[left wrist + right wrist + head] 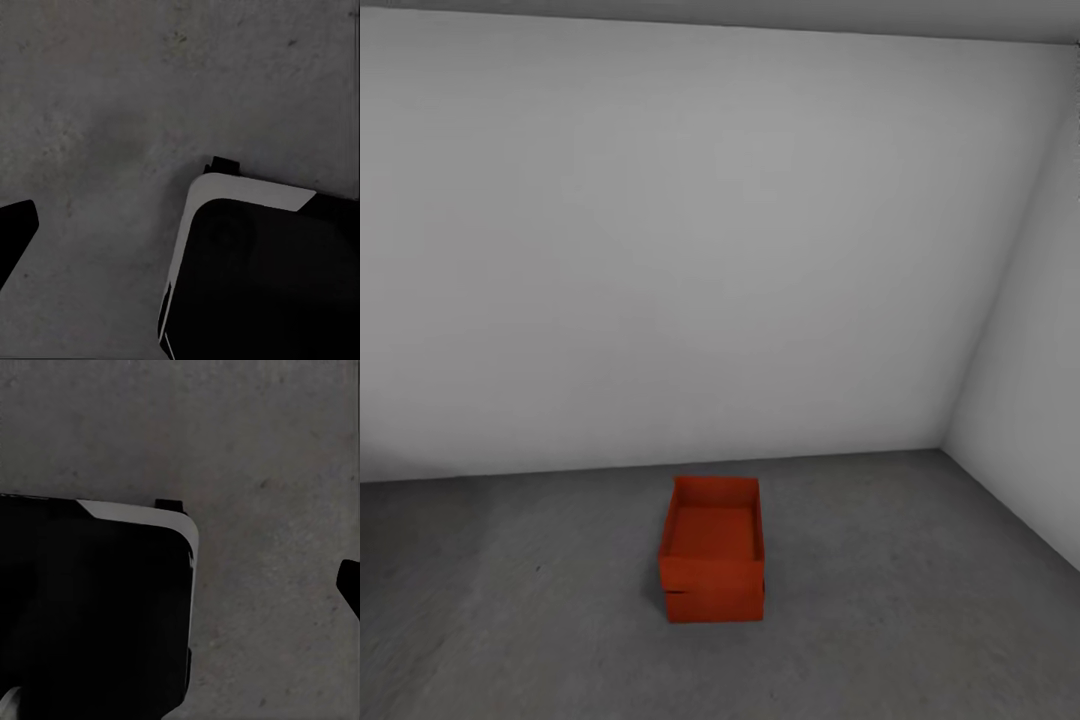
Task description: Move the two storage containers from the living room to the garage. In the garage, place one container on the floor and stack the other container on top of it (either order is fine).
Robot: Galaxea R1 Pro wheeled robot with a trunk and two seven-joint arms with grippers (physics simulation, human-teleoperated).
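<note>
Storage containers [713, 560] are sitting on the garage floor [920, 620] ahead of me, orange-red, near the foot of the far wall [660, 250]. I'm reading a thin seam across the near face, low down, so I'm judging this as one bin already nested on the other, though the seam is faint and I can't be certain from here. The stack looks square and upright, with the open top facing up.

Both wrist cameras are pointing down at mottled concrete beside the dark, white-edged body of my own base [262, 270]. A black sliver is poking in at the edge of each wrist view; these may be claw fingers, but I can't tell whether either claw is released or clenched. Neither is gripping a container, since both bins are out there on the floor.

Risks now: if I'm rolling forward or swinging an arm, I could be nudging the stack and sliding the upper bin off its seat, as thin tapered walls give it little to hold on. If that seam means the upper bin is sitting crooked, a bump would be tipping it.

Room is looking generous. Bare floor is spreading left, right and toward me; the side wall [1030, 380] is closing in on the right, well apart from the bins, and the far wall is standing a little way behind them. Backing straight out looks safest.
</note>
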